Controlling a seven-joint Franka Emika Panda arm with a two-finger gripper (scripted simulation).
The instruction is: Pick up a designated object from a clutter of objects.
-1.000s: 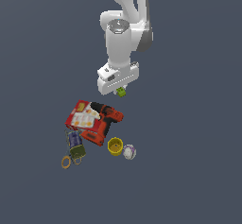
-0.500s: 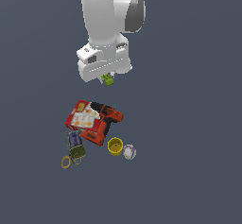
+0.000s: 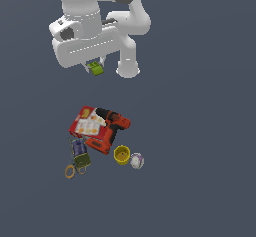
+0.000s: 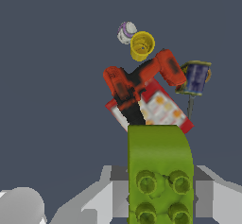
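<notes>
My gripper (image 3: 96, 67) is shut on the designated object, a tiny lime-green blocky piece (image 3: 96, 69), and holds it high above the clutter. In the wrist view the green piece (image 4: 159, 171) fills the space between the fingers (image 4: 106, 197), studs showing. Below lies the clutter: a red-black power drill (image 3: 111, 126), a red box (image 3: 86, 122), a yellow cup (image 3: 121, 154), a white-purple ball (image 3: 137, 160), a dark can (image 3: 79, 150) and orange-ringed scissors (image 3: 70, 170). The wrist view shows the drill (image 4: 137, 81), box (image 4: 158, 108), cup (image 4: 142, 45), ball (image 4: 126, 31) and can (image 4: 195, 78).
The arm's white base (image 3: 127, 61) stands behind the gripper towards the exterior view's right. The clutter lies on a flat dark grey floor (image 3: 200, 131).
The gripper has risen with the green piece and come closer to the camera, looming larger and shifting towards the exterior view's left. The clutter has not moved.
</notes>
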